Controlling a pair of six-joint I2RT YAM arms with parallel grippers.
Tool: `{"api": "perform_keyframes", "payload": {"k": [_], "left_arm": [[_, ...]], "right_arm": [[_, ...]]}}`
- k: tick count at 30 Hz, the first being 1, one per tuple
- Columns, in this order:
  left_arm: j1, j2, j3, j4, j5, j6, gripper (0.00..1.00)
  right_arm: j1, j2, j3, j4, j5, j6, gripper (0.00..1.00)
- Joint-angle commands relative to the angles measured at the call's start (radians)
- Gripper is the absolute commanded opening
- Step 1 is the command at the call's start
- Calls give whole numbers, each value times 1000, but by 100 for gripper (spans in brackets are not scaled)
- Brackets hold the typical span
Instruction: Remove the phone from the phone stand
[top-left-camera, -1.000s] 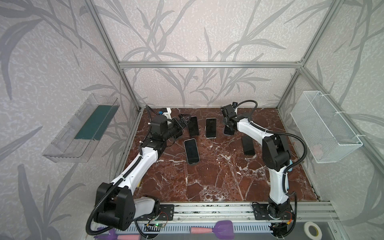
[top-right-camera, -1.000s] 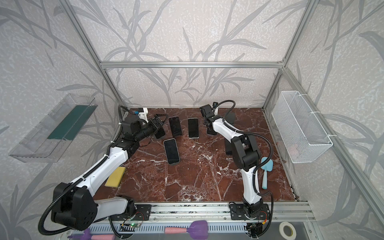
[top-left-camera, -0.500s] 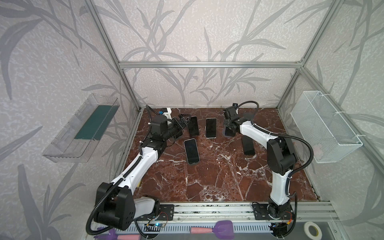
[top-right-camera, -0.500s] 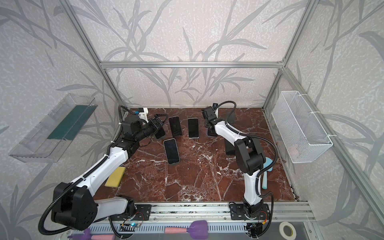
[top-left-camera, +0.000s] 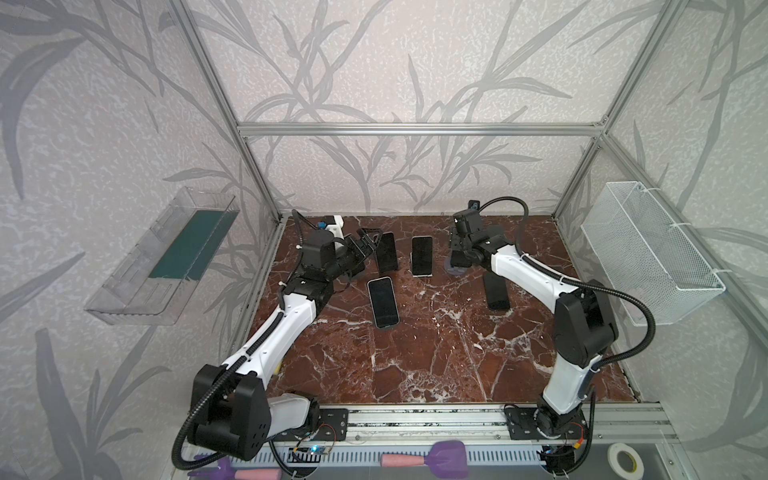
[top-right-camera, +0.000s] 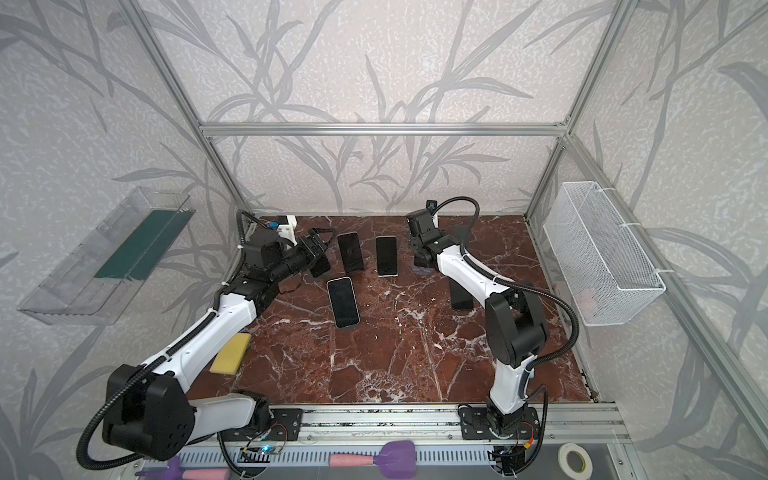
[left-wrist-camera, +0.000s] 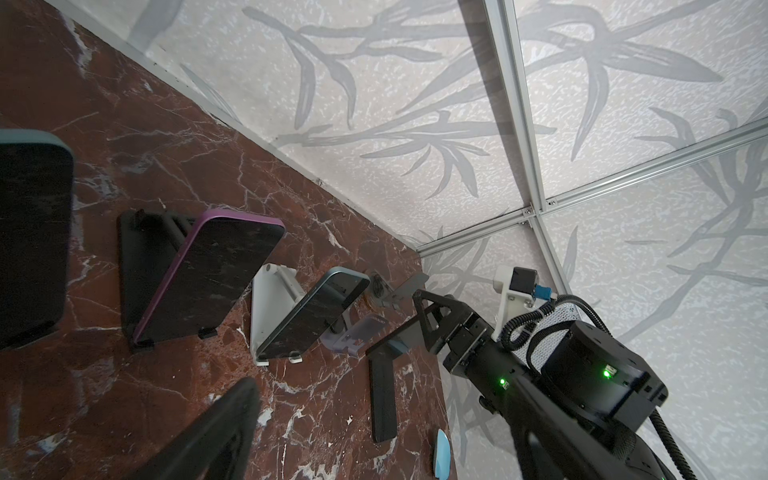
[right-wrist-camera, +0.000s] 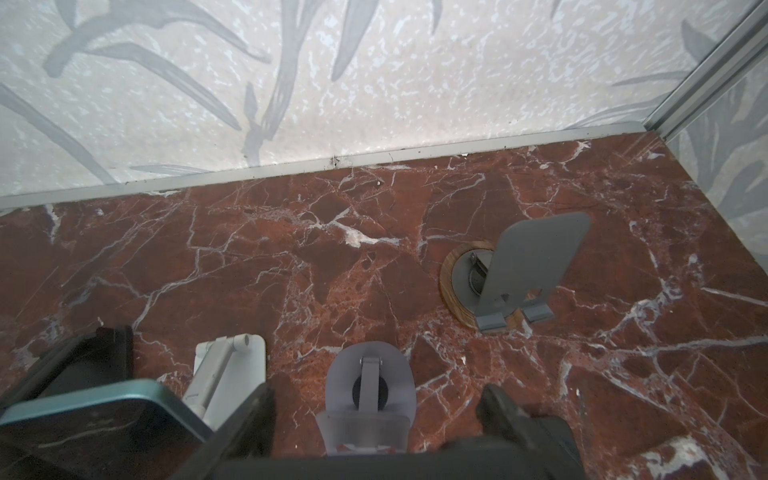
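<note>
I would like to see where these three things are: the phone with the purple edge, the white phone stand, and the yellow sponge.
phone with the purple edge (left-wrist-camera: 212, 278), left wrist view, middle of its dark screen.
white phone stand (left-wrist-camera: 266, 307), left wrist view, its flat white base plate.
yellow sponge (top-right-camera: 231, 354), a top view, middle of its upper face.

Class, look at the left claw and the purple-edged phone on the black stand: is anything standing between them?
Nothing visible does. The left claw sits close beside the purple-edged phone; in the left wrist view only marble tabletop separates them.
</note>
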Motion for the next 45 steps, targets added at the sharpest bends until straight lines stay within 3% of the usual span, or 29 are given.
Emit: {"api": "perform_keyframes", "payload": {"k": [1, 11, 26, 38, 45], "left_arm": [[-13, -6, -13, 29, 8, -8, 93], [-106, -12, -5, 8, 0, 4, 92], [-250, 19, 20, -50, -9, 48, 92], [-252, 36, 21, -49, -7, 47, 92], [-253, 31, 22, -55, -10, 55, 92]], "right_arm": [[16, -128, -51, 27, -17, -18, 66], [36, -412, -342, 48, 0, -31, 65], [36, -615, -561, -35, -124, -45, 65], [-10, -351, -441, -48, -330, -67, 65], [-56, -204, -338, -107, -363, -88, 66]]}}
